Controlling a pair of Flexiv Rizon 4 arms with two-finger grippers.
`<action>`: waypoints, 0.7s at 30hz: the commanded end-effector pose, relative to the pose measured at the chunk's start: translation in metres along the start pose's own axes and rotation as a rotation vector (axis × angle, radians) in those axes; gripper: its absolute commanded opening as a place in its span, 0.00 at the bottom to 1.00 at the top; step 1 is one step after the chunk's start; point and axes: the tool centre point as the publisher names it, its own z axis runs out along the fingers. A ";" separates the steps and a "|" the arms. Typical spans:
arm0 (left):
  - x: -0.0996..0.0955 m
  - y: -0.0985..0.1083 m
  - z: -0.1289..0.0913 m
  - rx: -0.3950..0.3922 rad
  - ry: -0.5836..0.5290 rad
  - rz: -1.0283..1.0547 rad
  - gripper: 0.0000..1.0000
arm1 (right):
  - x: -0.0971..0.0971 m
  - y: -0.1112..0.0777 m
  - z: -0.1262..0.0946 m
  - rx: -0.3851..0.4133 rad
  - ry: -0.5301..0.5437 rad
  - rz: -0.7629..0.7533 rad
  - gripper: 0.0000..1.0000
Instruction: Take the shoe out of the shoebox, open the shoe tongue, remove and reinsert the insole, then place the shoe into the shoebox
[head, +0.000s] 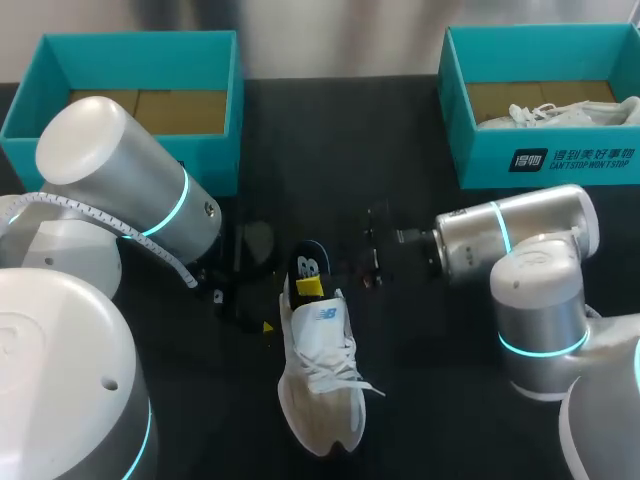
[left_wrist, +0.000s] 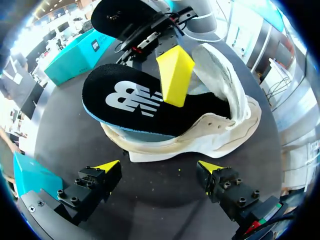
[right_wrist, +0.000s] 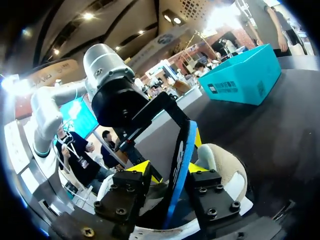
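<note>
Right gripper (right_wrist: 170, 167): clamped on black foam insole with blue edge (right_wrist: 182, 145), heel end raised, front end inside white lace-up sneaker (head: 318, 390) standing on black table (head: 430, 400). Left gripper (left_wrist: 159, 166): fingers apart, just beside sneaker, holding nothing.

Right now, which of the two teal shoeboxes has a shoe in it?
The right shoebox, the one with print on its front wall: a white shoe lies inside. The left shoebox shows only a bare brown floor.
</note>
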 end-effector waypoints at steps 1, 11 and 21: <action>0.001 0.001 -0.001 0.002 0.000 0.001 1.00 | -0.008 0.002 0.004 0.020 0.005 0.015 0.00; 0.001 0.001 -0.001 0.002 0.000 0.001 1.00 | -0.008 -0.028 0.006 0.016 0.013 0.111 0.00; 0.001 0.001 -0.001 0.002 0.000 0.001 1.00 | 0.007 -0.047 0.009 0.021 0.018 0.147 0.00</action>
